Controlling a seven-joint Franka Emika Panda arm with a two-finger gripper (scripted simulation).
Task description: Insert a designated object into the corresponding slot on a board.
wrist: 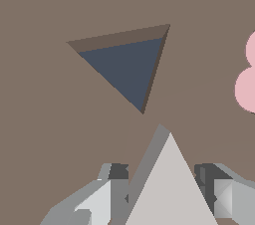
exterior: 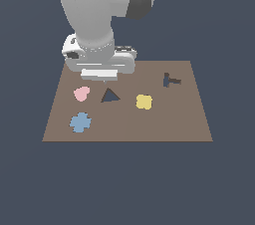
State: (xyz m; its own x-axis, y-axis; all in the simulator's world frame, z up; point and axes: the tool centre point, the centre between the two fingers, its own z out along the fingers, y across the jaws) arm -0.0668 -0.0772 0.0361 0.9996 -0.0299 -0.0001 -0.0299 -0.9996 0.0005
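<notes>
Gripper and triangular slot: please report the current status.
Gripper shut on grey triangular piece, above the board. Triangular slot empty, piece not yet inserted. Nothing seen blocking the slot; pink shape sits beside it.

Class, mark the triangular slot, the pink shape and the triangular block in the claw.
triangular slot (wrist: 127, 67), wrist view, its dark floor
pink shape (exterior: 81, 93), exterior view, its middle
triangular block (wrist: 172, 189), wrist view, its pale face

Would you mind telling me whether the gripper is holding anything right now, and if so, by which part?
Yes: the gripper is shut on a grey triangular block, its fingers pressing the block's two opposite sides, the block's tip pointing ahead.
</notes>
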